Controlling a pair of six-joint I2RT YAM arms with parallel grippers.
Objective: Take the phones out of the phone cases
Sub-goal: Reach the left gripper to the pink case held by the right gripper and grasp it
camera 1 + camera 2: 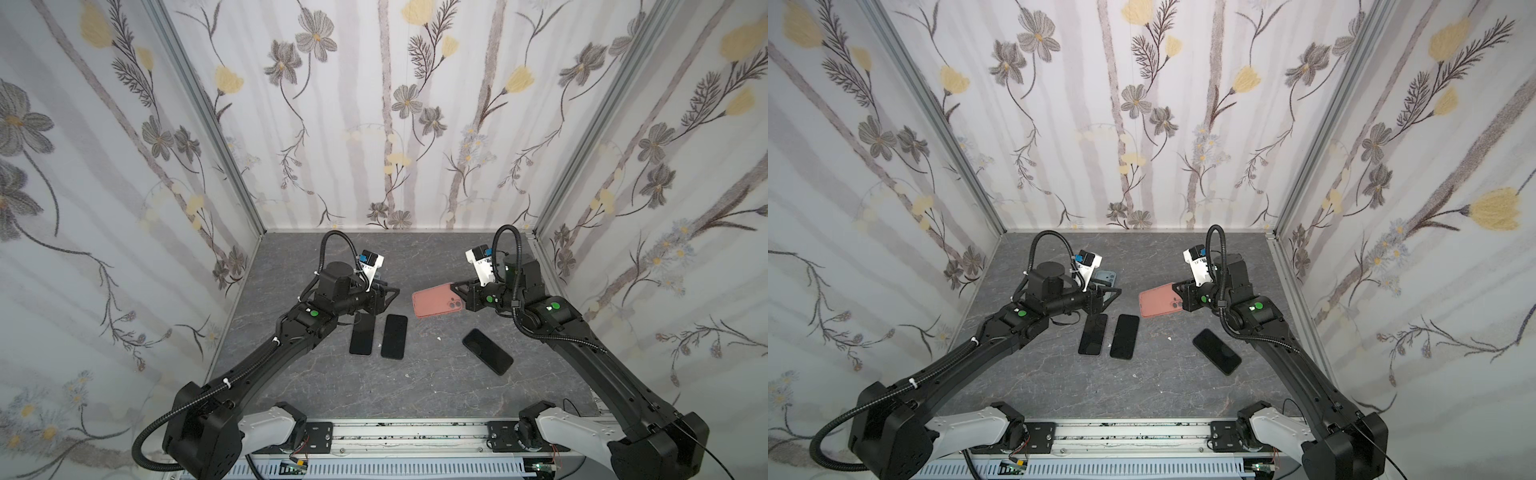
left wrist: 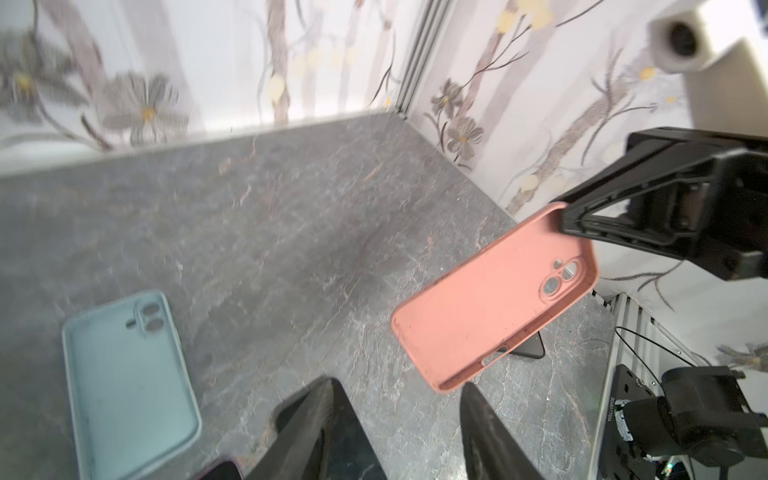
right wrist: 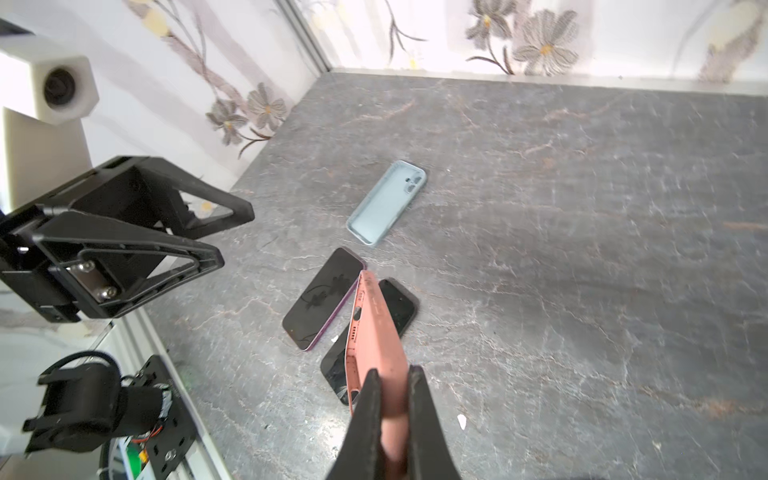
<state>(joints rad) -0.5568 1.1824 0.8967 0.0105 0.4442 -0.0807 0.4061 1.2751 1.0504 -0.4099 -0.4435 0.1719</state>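
My right gripper [image 3: 395,372] is shut on one end of a pink phone case [image 1: 432,301], held in the air above the table. In the left wrist view the pink phone case [image 2: 494,299] shows its inside, and no phone is in it. Two dark phones lie side by side, screens up, in both top views: one [image 1: 361,334] with a purple edge and one [image 1: 394,336] to its right. My left gripper [image 2: 397,386] is open and empty, hovering above their far ends [image 1: 388,296].
A third dark phone [image 1: 487,351] lies slanted on the grey stone table [image 1: 415,386] at the right. An empty pale blue case [image 1: 1104,277] lies beyond the left gripper. Flowered walls close in the left, back and right sides.
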